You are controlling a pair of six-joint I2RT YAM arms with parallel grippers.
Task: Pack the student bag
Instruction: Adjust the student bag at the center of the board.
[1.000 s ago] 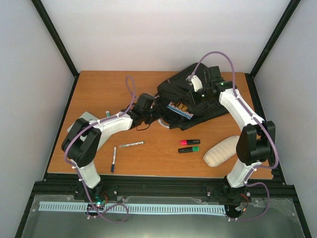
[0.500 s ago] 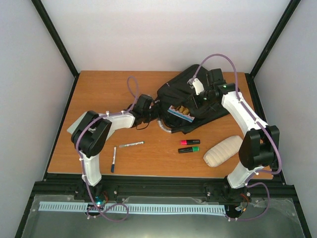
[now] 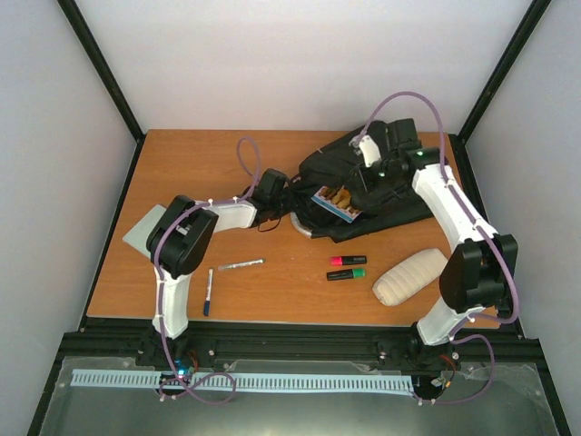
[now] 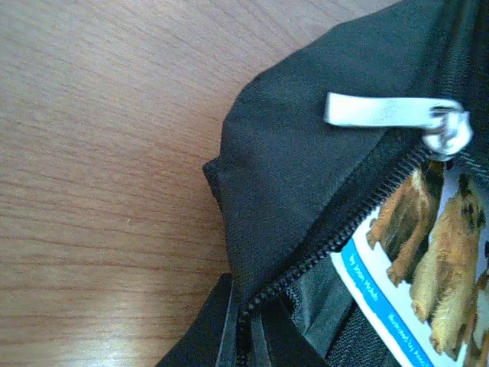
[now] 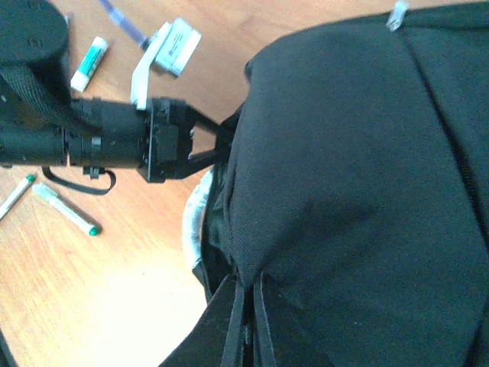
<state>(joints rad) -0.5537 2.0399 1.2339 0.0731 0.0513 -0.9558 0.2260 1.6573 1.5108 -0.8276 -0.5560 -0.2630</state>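
Note:
The student bag (image 3: 381, 177), a large black backpack, lies at the back right of the table with its zip partly undone. A book (image 3: 331, 202) with dogs on its cover sticks out of the opening. My left gripper (image 3: 292, 196) is shut on the bag's edge at the left end of the zip. In the left wrist view the gripper (image 4: 248, 330) pinches the zip seam, below a white zip pull (image 4: 382, 111) and beside the book (image 4: 428, 252). My right gripper (image 5: 246, 300) is shut on a fold of the bag's black fabric (image 5: 359, 168), holding the top of the opening.
A pink highlighter (image 3: 348, 261), a green highlighter (image 3: 347, 273) and a beige ribbed pouch (image 3: 408, 277) lie in front of the bag. A pen (image 3: 241, 264) and a marker (image 3: 208, 291) lie at front left, near a flat grey sheet (image 3: 143, 227).
My left gripper has reached further toward the bag and shut on its zip edge. My right gripper has drawn the bag's top fabric back and to the right.

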